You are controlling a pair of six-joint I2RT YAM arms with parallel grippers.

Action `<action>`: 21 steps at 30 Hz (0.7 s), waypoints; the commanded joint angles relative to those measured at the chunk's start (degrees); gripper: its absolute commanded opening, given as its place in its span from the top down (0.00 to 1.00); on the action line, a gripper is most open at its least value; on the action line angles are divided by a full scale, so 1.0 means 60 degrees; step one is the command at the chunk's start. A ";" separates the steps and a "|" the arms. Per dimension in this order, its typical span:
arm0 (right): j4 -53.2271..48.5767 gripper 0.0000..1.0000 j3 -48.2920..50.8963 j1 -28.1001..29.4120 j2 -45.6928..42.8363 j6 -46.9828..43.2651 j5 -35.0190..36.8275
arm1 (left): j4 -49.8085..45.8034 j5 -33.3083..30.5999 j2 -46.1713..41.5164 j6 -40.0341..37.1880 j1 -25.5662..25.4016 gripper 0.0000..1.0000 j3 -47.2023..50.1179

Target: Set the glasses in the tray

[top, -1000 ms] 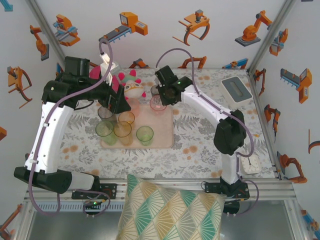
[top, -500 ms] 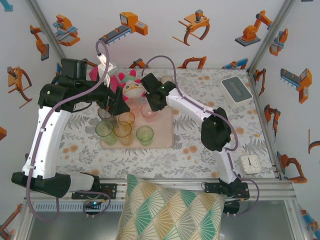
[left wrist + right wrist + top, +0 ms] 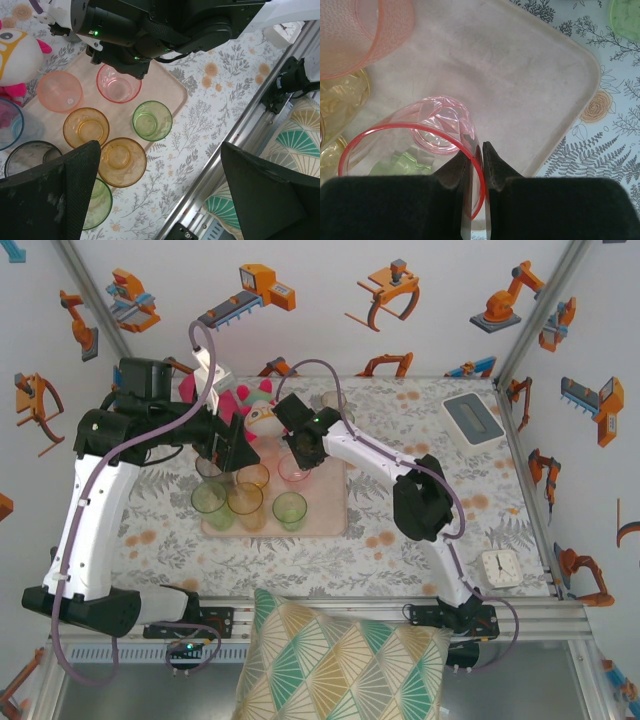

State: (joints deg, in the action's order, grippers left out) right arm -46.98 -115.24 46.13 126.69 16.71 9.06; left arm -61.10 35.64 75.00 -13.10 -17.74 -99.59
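Observation:
My right gripper (image 3: 300,447) (image 3: 476,165) is shut on the rim of a pink tumbler (image 3: 410,145) (image 3: 294,468) (image 3: 118,83), one finger inside and one outside, over the back part of the beige-pink tray (image 3: 322,512) (image 3: 520,65) (image 3: 167,87). I cannot tell whether its base touches the tray. On the tray stand a peach tumbler (image 3: 59,91), two amber ones (image 3: 86,127) (image 3: 122,161) and a green one (image 3: 152,120) (image 3: 290,508). My left gripper (image 3: 228,445) (image 3: 160,195) hangs open and empty above the tray's left side.
A grey tumbler (image 3: 27,155), a blue one (image 3: 7,122) and a second green one (image 3: 209,498) sit at the tray's left edge. A plush toy (image 3: 258,412) lies behind the tray. At the right are a grey-and-white box (image 3: 472,418) and a small clock (image 3: 497,566). A cushion (image 3: 340,660) covers the near edge.
My right arm has swung left, carrying the pink tumbler from the tray's back right to its back middle. The left arm has barely shifted.

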 commanded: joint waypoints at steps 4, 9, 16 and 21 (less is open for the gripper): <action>0.0000 0.88 -0.0343 0.0090 0.0220 0.0228 0.0012 | 0.0018 0.0253 -0.0187 0.0104 0.0071 0.03 0.0029; 0.0053 0.88 -0.0283 0.0079 0.0301 0.0240 -0.0030 | 0.0038 0.0229 -0.0170 0.0104 0.0089 0.03 0.0006; 0.0224 0.88 -0.0203 0.0090 0.0438 0.0340 -0.0209 | 0.0054 0.0250 -0.0168 0.0103 0.0105 0.03 0.0042; 0.0281 0.87 -0.0144 0.0090 0.0505 0.0402 -0.0223 | 0.0047 0.0236 -0.0191 0.0100 0.0111 0.03 0.0044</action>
State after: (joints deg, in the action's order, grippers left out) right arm -45.91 -115.24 46.22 129.23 18.02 8.36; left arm -61.10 35.68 75.00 -12.91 -17.52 -99.59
